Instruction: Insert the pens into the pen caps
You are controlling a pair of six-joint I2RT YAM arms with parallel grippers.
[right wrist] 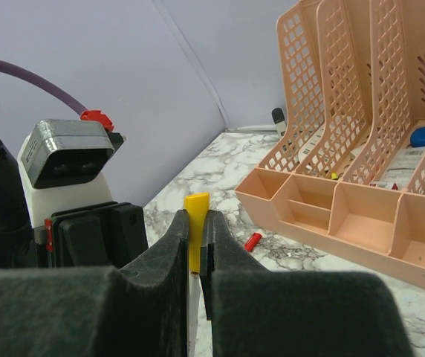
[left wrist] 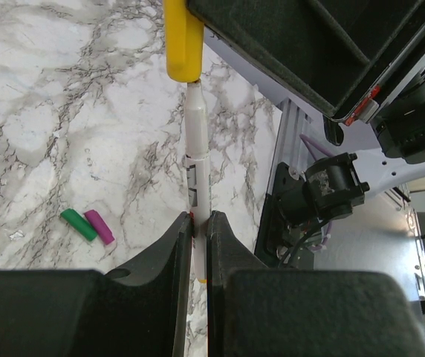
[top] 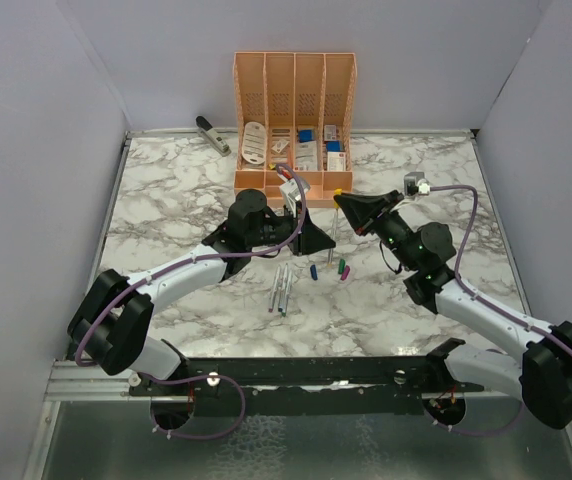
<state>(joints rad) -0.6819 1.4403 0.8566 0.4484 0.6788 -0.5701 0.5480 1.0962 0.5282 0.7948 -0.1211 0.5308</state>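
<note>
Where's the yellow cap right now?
The yellow cap is pinched in the right tool, near mid-table just in front of the orange organizer. In the left wrist view it sits top centre, the left tool's pen meeting its open end.

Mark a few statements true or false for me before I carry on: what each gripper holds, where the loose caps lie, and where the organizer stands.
1. The left gripper is shut on a pen. True.
2. The right gripper holds a blue cap. False: it is shut on the yellow cap, which meets the tip of the held pen.
3. The green cap and the magenta cap lie side by side on the table. True.
4. The organizer stands at the near edge by the arm bases. False: it stands at the far edge, by the back wall.
5. Some loose pens lie on the table. True.
</note>
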